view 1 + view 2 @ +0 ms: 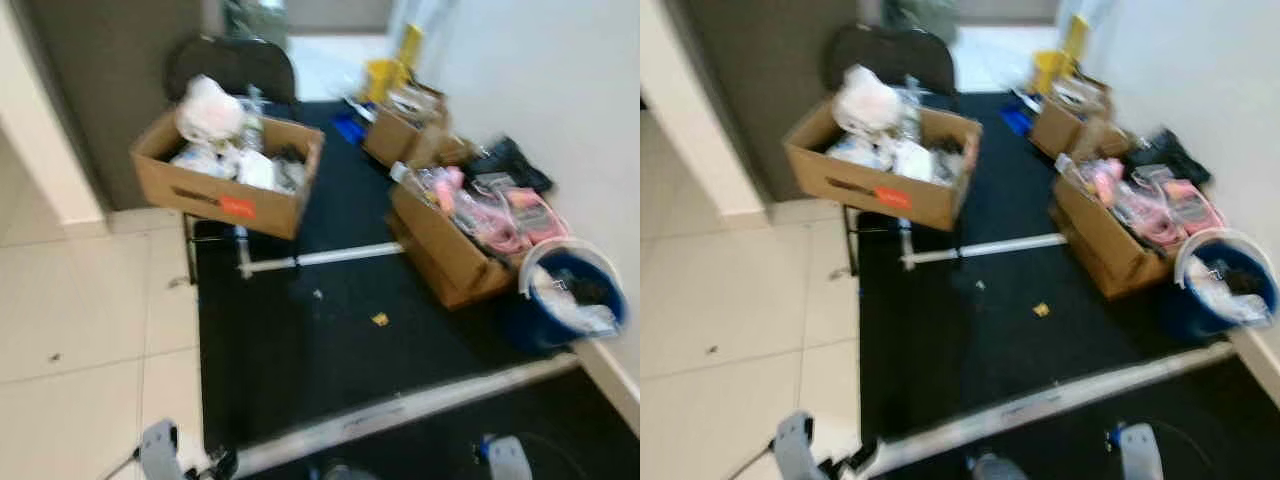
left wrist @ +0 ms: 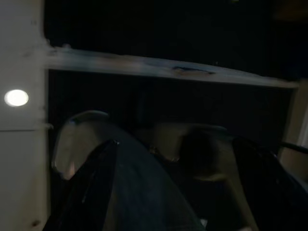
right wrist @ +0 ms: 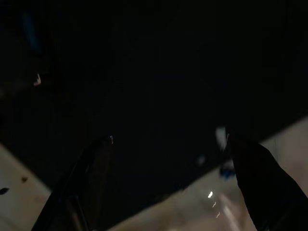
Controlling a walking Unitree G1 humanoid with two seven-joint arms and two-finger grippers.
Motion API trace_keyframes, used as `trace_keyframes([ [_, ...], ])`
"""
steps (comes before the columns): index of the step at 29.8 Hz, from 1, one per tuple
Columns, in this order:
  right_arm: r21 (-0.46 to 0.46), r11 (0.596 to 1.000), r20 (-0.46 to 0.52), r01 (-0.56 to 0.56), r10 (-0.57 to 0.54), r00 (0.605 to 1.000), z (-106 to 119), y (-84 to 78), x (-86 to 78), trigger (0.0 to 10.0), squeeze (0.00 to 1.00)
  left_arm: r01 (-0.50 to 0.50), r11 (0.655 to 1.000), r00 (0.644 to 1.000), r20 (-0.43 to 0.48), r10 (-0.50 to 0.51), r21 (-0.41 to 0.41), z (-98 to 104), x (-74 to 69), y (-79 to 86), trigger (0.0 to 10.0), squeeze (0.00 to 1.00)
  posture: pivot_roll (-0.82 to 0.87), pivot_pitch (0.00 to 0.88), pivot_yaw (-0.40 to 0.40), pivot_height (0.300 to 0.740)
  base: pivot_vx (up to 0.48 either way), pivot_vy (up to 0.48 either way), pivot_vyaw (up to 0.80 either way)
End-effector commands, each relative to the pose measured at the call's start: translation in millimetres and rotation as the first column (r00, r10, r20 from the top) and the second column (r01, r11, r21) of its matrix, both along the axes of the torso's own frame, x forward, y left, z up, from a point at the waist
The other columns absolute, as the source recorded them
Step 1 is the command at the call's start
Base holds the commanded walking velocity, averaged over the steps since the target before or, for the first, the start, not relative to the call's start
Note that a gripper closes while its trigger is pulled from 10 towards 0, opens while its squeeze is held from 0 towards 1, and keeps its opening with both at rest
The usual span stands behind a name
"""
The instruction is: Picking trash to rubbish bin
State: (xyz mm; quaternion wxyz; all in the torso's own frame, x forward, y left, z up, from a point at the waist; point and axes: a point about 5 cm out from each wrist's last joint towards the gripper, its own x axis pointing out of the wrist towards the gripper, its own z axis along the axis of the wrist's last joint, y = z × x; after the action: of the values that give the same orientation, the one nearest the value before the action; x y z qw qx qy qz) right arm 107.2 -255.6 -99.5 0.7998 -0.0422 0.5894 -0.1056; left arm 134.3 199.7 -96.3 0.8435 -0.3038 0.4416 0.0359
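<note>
A small yellow scrap (image 1: 380, 319) lies on the black mat (image 1: 290, 370), with a tiny white bit (image 1: 317, 294) a little farther off. At the right, against the wall, stands a blue bucket (image 1: 565, 290) with a white handle and some rubbish in it. Both arms hang low: the left arm (image 1: 160, 447) and right arm (image 1: 507, 457) show at the bottom edge. My left gripper (image 2: 175, 144) is open over the mat and a pale strip. My right gripper (image 3: 171, 142) is open in the dark above the floor. Neither holds anything.
A cardboard box (image 1: 225, 185) of bags and papers rests on a black chair (image 1: 232, 65). More open boxes (image 1: 450, 245) with pink items line the right wall. A white bar (image 1: 320, 257) and a long pale strip (image 1: 420, 405) cross the mat. Tiled floor (image 1: 80, 330) lies to the left.
</note>
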Motion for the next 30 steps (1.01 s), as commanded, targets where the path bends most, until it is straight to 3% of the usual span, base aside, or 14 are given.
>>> trace_keyframes([
  [1,-0.014,1.000,0.007,0.001,-0.001,1.000,2,-2.8,4.7,10.0,0.00,-0.014,1.000,0.997,-0.071,0.016,0.028,-6,-12.6,-0.6,10.0,0.00,0.12,0.059,-0.073,0.740,0.000,0.000,-0.77],
  [4,-0.026,1.000,-0.002,0.002,-0.002,1.000,2,-4.6,2.1,10.0,0.00,0.001,0.997,0.997,-0.082,0.006,0.082,-6,-12.9,3.5,10.0,0.00,0.11,0.060,-0.072,0.740,0.000,0.000,-0.77],
  [7,-0.039,0.999,-0.009,0.006,-0.006,1.000,2,-6.5,0.3,10.0,0.00,0.078,0.986,0.991,-0.121,-0.060,0.148,-8,-17.4,3.2,10.0,0.00,0.11,0.057,-0.070,0.740,0.000,0.000,-0.77],
  [14,-0.048,0.999,-0.015,0.009,-0.010,1.000,2,-8.6,-1.7,10.0,0.00,0.141,0.974,0.983,-0.144,-0.116,0.179,-10,-19.7,-1.9,10.0,0.00,0.10,0.050,-0.068,0.740,0.000,0.000,-0.77],
  [15,-0.052,0.999,-0.016,0.008,-0.009,1.000,2,-9.0,-1.0,10.0,0.00,0.196,0.957,0.973,-0.164,-0.162,0.214,-11,-19.5,-5.4,10.0,0.00,0.10,0.040,-0.071,0.740,0.000,0.000,-0.77],
  [19,-0.055,0.998,-0.016,0.007,-0.008,1.000,3,-9.2,-0.1,10.0,0.00,0.245,0.938,0.962,-0.186,-0.202,0.245,-12,-19.8,-7.7,10.0,0.00,0.10,0.036,-0.073,0.740,0.000,0.000,-0.77],
  [22,-0.058,0.998,-0.013,0.002,-0.003,1.000,3,-9.5,1.6,10.0,0.00,0.322,0.899,0.940,-0.210,-0.267,0.297,-12,-19.4,-9.9,10.0,0.00,0.10,0.032,-0.073,0.740,0.000,0.000,-0.77],
  [26,-0.062,0.998,-0.006,-0.003,0.003,1.000,4,-9.8,3.9,10.0,0.00,0.333,0.889,0.937,-0.212,-0.276,0.314,-12,-18.3,-10.6,10.0,0.00,0.10,0.032,-0.073,0.740,0.000,0.000,-0.77],
  [30,-0.058,0.998,-0.001,0.010,-0.010,1.000,3,-6.4,4.2,10.0,0.00,0.380,0.856,0.921,-0.230,-0.315,0.350,-12,-17.6,-6.6,10.0,0.00,0.09,0.021,-0.048,0.740,0.000,0.000,-0.77],
])
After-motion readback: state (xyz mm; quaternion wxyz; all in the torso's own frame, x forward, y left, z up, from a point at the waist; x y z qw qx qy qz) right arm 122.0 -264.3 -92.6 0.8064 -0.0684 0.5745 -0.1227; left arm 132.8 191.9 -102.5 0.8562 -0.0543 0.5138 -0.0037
